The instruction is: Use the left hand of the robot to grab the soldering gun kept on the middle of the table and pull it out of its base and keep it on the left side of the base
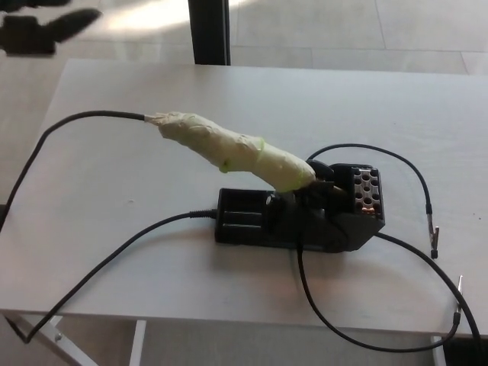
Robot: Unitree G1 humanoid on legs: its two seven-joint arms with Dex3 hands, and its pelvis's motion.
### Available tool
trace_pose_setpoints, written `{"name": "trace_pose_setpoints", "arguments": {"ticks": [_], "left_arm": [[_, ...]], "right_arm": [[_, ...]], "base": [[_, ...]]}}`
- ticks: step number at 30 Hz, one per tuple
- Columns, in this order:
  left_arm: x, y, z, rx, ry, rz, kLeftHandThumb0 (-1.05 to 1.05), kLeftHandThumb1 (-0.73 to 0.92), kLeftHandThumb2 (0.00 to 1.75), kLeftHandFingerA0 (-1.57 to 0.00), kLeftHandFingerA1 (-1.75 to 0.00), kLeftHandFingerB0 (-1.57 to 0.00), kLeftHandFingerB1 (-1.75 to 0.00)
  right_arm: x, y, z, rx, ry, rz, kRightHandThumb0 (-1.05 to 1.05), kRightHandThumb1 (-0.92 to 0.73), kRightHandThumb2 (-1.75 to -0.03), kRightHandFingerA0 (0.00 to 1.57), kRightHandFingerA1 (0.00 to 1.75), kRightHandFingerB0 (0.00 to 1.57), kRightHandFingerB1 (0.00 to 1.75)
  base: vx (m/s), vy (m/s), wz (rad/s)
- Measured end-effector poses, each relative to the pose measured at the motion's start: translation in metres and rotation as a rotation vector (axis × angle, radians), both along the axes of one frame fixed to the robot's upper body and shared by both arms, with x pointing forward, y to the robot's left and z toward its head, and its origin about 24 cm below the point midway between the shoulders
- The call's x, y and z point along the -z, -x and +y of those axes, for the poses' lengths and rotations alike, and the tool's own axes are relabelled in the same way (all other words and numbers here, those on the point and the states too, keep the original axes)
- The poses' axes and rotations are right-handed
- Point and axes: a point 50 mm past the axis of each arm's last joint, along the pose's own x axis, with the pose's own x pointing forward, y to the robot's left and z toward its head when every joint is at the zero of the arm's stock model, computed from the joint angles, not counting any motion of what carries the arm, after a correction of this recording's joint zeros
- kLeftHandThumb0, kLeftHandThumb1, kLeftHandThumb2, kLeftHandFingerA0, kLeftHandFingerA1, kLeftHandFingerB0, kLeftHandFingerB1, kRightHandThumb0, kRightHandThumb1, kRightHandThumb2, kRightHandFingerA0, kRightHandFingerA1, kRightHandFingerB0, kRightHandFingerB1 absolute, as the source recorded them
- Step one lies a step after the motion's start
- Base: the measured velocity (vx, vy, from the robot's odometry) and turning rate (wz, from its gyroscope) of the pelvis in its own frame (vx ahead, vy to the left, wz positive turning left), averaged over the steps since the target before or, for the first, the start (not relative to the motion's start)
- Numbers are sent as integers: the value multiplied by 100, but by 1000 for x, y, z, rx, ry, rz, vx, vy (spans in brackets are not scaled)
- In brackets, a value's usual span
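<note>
The soldering gun (229, 149), its handle wrapped in pale yellowish tape, sits tilted in its black base (252, 221) near the middle of the white table (137, 183). Its tip end is tucked into the holder on the base's right part (358, 198). A black cable (84, 117) runs from the handle's back end off the left table edge. My left hand (42, 30) shows as a dark blurred shape at the top left corner, far from the gun and over the floor. Its fingers are too blurred to read. My right hand does not show.
Black wires loop from the base over the table's front edge (358, 335) and to the right, ending in small clips (435, 232). Another cable (114, 255) leaves the base leftward. A dark post (210, 30) stands behind the table's far edge.
</note>
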Motion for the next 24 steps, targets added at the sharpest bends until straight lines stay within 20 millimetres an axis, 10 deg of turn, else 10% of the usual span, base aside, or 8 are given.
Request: {"name": "trace_pose_setpoints", "arguments": {"ticks": [5, 7, 12, 13, 15, 16, 21, 24], "left_arm": [[28, -2, -36, 120, -40, 93, -61, 58, 58, -42, -54, -29, -41], [34, -2, -43, 142, -40, 109, -59, 60, 57, -41, -52, -29, -38], [47, 3, -61, 200, -58, 135, -58, 62, 58, -39, -53, -29, -38], [47, 5, -63, 204, -65, 135, -58, 62, 58, -37, -54, -29, -39], [50, 6, -65, 211, -74, 139, -59, 64, 59, -39, -53, -30, -38], [52, 7, -66, 212, -77, 144, -59, 64, 59, -40, -53, -30, -39], [54, 7, -67, 214, -89, 149, -61, 65, 59, -40, -55, -30, -39], [55, 7, -70, 219, -78, 148, -62, 64, 59, -40, -56, -25, -39]], "right_arm": [[0, 0, 0, 0, 0, -2, -62, -12, -106, 72, 108, 0, 73], [0, -1, 0, -5, 3, 0, -91, -21, -117, 47, 158, 0, 152], [0, 0, 0, -9, 5, 9, -88, -32, -121, 77, 122, 23, 97], [0, 0, 0, -9, 5, 11, -85, -23, -116, 47, 159, 0, 152], [1, 1, 0, -8, 5, 13, -65, -14, -106, 79, 113, 3, 76], [1, 1, 0, -9, 5, 13, -85, -22, -116, 48, 160, 0, 152], [0, 1, 0, -1, 1, 4, -89, -31, -119, 77, 124, 22, 97], [0, 2, 0, 2, 0, 3, -88, -19, -117, 49, 160, 0, 153]], "base": [[0, 0, 0], [0, 0, 0], [0, 0, 0], [0, 0, 0], [0, 0, 0], [0, 0, 0], [0, 0, 0], [0, 0, 0]]}}
